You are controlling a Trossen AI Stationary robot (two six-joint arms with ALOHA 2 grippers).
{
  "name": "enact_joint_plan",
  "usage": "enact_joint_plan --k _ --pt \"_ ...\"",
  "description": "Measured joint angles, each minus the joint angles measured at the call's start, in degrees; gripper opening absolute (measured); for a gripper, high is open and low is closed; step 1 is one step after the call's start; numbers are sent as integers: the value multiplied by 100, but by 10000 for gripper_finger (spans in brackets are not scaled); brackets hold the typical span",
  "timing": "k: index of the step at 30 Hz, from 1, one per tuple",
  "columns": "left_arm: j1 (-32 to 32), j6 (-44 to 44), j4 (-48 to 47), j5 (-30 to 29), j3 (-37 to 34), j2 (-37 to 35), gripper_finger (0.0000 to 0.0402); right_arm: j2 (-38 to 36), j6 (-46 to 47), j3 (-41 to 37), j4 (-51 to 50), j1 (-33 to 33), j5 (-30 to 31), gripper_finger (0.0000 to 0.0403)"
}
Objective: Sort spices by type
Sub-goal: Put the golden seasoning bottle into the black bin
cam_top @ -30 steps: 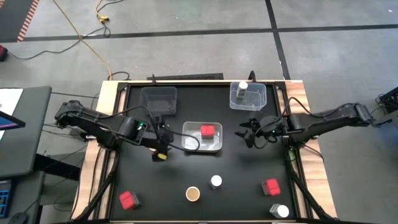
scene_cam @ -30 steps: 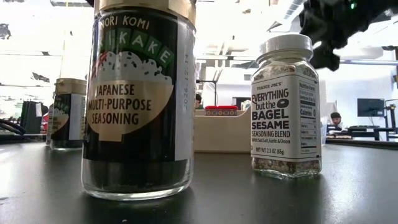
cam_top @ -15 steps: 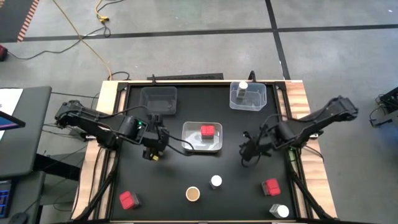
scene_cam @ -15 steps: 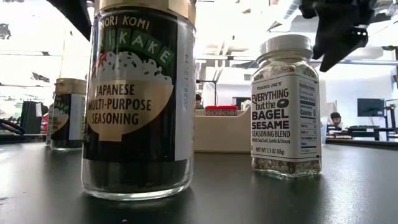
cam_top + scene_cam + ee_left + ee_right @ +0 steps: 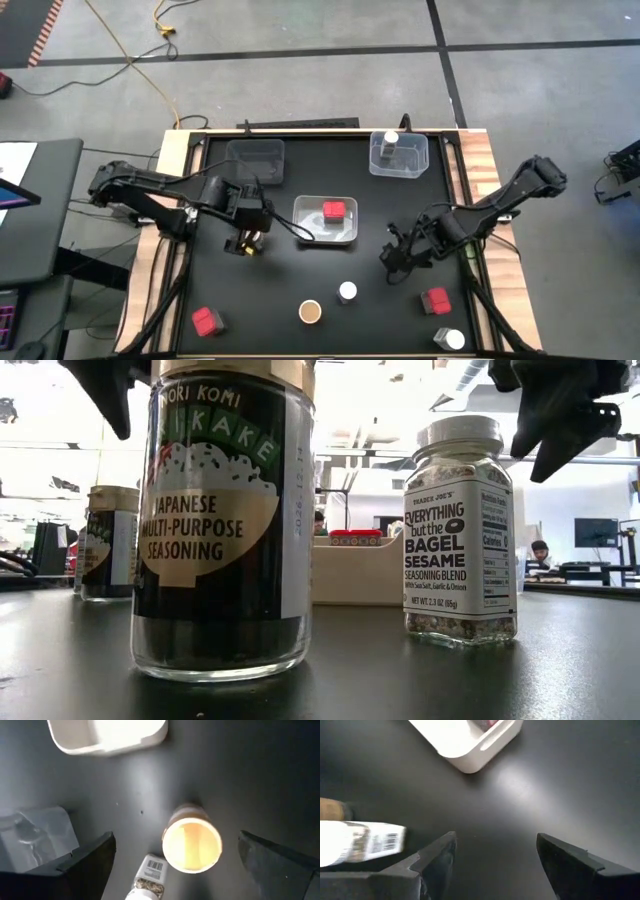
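Seen from above, a black table holds spice containers partly sorted into clear plastic trays. A red spice block [image 5: 334, 210] sits alone inside the tray at the middle of the table [image 5: 326, 232], and one white-lidded jar [image 5: 390, 147] stands in the tray near the far right corner [image 5: 416, 160]. A third tray near the far left corner [image 5: 255, 161] looks unfilled. Judging by this layout, each tray is meant for one type.

The rest stand loose. Near the front edge, at its middle, a brown-topped jar [image 5: 310, 312] and a white-lidded jar [image 5: 347, 292] stand just beside each other. From table height, the brown-topped one [image 5: 222, 520] is a dark glass cylinder labelled Japanese multi-purpose seasoning, and the white-lidded one [image 5: 461, 532] is a clear square jar of bagel sesame blend. A second brown-topped jar [image 5: 108, 542] stands farther back at the left.

Another red block [image 5: 207, 320] lies near the front left corner. A third red block [image 5: 435, 301] and another white-lidded jar [image 5: 452, 340] are near the front right corner.

The left gripper [image 5: 246, 240] hangs left of the middle tray, jaws wide apart and holding nothing. The right gripper [image 5: 397, 258] hangs right of the middle tray, near the loose white-lidded jar, fingers spread and carrying nothing. Its wrist camera shows that jar close by, which suggests it is next to be picked up.
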Motion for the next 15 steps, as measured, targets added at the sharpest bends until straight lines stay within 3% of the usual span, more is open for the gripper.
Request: enact_joint_plan --k 6,15 --pt "124 363 410 335 -698 1 396 -15 184 0 155 150 310 301" --pt "122 899 637 472 -1180 0 396 -17 219 0 149 117 340 301"
